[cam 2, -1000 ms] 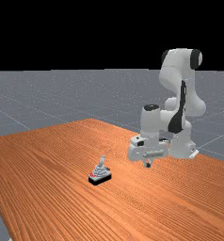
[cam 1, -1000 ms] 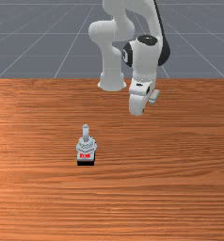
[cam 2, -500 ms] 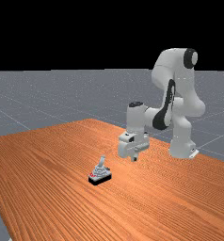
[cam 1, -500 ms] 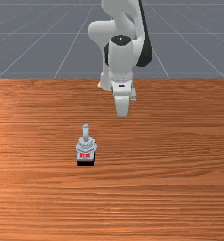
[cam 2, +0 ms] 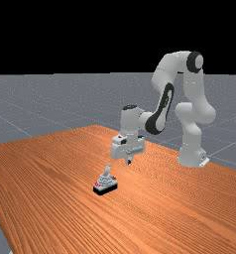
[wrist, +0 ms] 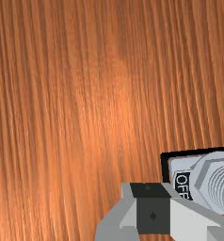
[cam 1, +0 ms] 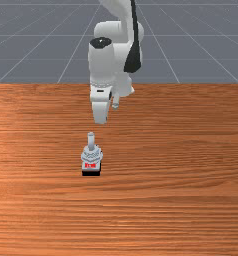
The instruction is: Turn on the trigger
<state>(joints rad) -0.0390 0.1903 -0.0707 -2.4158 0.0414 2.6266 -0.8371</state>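
In the far view my gripper (cam 2: 129, 161) hangs above the table, higher than the switch and to its right. Its fingers are together, holding nothing. The front view has the hand (cam 1: 100, 109) behind the switch and slightly to the right. The grey toggle switch (cam 1: 91, 156) stands there on a black base with a red label at its front; its lever (cam 1: 91, 140) points up and away from the camera. In the far view the lever (cam 2: 107, 170) leans slightly right. In the wrist view the switch (wrist: 209, 181), marked OFF, lies beside and below the shut gripper (wrist: 152, 207).
The wooden table (cam 1: 181, 170) spreads around the switch. Its back edge runs behind the hand in the front view, close to the arm's base (cam 2: 192, 155).
My hand has moved across to the front view's left and the far view's left, closer to the switch, and has turned somewhat. The switch has stayed in place.
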